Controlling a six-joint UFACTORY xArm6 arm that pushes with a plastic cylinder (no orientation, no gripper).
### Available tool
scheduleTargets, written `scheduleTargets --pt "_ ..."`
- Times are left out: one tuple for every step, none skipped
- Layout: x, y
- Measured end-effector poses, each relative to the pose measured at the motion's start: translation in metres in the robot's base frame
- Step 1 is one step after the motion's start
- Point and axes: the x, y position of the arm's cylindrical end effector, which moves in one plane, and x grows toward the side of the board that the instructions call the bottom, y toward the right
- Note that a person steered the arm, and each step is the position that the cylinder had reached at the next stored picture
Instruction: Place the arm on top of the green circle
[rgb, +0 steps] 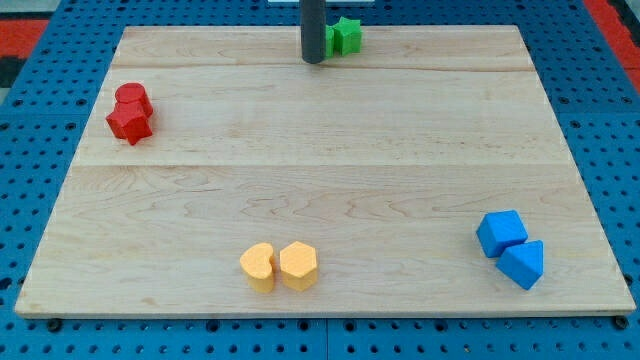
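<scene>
My tip is at the view's top centre, at the end of a dark rod coming down from the top edge. Right behind and to the right of the rod are two green blocks: one is mostly hidden by the rod, so its shape cannot be told, and a green star-like block sits beside it. The tip looks to touch or nearly touch the hidden green block's left side.
A red cylinder and a red star-like block sit together at the left. Two yellow blocks sit at the bottom centre. A blue cube and blue triangle sit at the bottom right. The wooden board lies on blue pegboard.
</scene>
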Motion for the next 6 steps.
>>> scheduleTargets --pt "-0.004 -0.033" --pt "-0.031 -0.07" --pt "-0.063 -0.088" --pt "-0.064 -0.079" --pt "-0.064 -0.033" --pt "-0.064 0.015"
